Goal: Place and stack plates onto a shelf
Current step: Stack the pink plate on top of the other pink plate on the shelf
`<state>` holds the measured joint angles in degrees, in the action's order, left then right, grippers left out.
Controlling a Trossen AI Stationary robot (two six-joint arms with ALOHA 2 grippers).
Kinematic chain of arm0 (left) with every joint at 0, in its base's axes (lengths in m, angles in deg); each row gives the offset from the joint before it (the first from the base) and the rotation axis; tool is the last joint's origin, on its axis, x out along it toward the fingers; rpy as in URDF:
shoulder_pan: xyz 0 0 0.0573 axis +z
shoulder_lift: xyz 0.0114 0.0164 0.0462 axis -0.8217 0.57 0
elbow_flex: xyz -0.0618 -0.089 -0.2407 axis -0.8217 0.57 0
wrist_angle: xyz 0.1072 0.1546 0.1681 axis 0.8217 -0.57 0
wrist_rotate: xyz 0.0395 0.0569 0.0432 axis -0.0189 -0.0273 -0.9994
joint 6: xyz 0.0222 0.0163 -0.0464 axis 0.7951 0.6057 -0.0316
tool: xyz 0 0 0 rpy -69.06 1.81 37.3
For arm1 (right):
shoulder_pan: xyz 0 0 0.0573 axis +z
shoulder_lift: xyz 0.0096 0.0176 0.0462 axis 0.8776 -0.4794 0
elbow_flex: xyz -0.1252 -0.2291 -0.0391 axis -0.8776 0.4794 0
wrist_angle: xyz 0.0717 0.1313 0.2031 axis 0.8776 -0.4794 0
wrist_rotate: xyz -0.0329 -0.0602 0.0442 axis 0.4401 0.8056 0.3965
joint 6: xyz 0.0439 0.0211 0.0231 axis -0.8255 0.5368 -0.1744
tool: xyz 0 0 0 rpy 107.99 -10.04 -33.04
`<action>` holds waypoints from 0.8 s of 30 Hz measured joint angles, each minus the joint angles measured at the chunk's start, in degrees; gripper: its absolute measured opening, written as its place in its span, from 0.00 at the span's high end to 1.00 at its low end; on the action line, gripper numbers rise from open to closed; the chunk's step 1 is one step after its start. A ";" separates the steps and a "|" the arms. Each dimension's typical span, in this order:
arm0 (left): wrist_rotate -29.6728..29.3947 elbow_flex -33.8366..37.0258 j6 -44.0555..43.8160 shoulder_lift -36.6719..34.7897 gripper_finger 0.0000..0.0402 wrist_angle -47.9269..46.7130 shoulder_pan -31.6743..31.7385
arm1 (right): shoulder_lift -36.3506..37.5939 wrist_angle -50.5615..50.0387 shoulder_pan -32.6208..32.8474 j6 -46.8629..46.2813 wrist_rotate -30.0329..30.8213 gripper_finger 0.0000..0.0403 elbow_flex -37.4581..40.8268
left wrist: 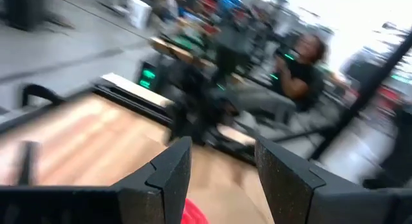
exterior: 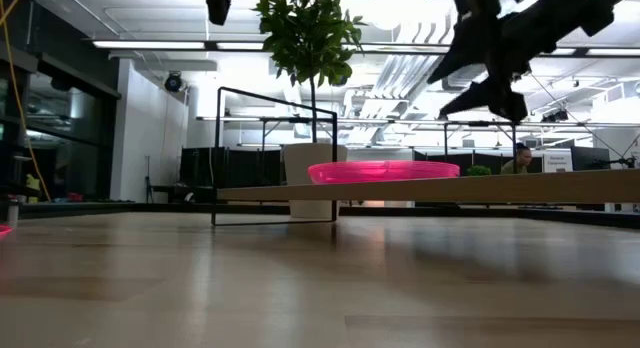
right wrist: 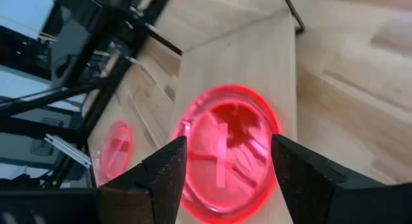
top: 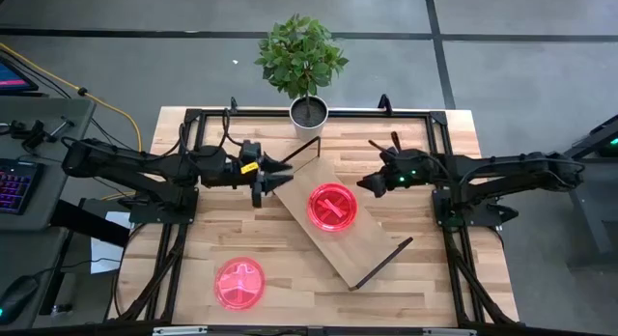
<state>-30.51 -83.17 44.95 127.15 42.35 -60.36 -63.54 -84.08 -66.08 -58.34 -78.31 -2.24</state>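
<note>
A pink-red plate (top: 331, 208) lies flat on the light-wood shelf (top: 367, 251), which stands slantwise mid-table; it also shows in the low view (exterior: 384, 171) and the right wrist view (right wrist: 225, 150). A second plate (top: 239, 283) lies on the tabletop near the front left edge. My left gripper (top: 280, 177) is open and empty, above the shelf's far left end. My right gripper (top: 367, 184) is open and empty, raised to the right of the shelf plate.
A potted plant (top: 307, 61) stands at the table's far edge, just behind the shelf. Black wire frames (top: 384, 262) rise at the shelf's short ends. A person (left wrist: 299, 69) shows in the room beyond the table. A keyboard desk (top: 19, 172) stands left of the table.
</note>
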 joint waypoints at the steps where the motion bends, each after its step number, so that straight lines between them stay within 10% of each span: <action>1: 2.29 0.00 -0.39 0.00 0.60 -0.40 0.00 | 0.53 0.36 0.22 0.41 0.41 0.48 0.00; 10: 22.09 0.00 -12.07 0.00 0.60 -12.43 -2.97 | 1.45 1.59 0.76 1.94 0.60 0.48 -0.02; 24: 11.65 0.00 -5.59 9.82 0.60 -38.11 -31.25 | 1.43 0.86 0.50 1.89 1.67 0.48 -0.02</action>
<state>-18.86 -83.17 39.36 136.97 4.23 -91.61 -62.11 -83.22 -65.58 -56.45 -76.64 -2.26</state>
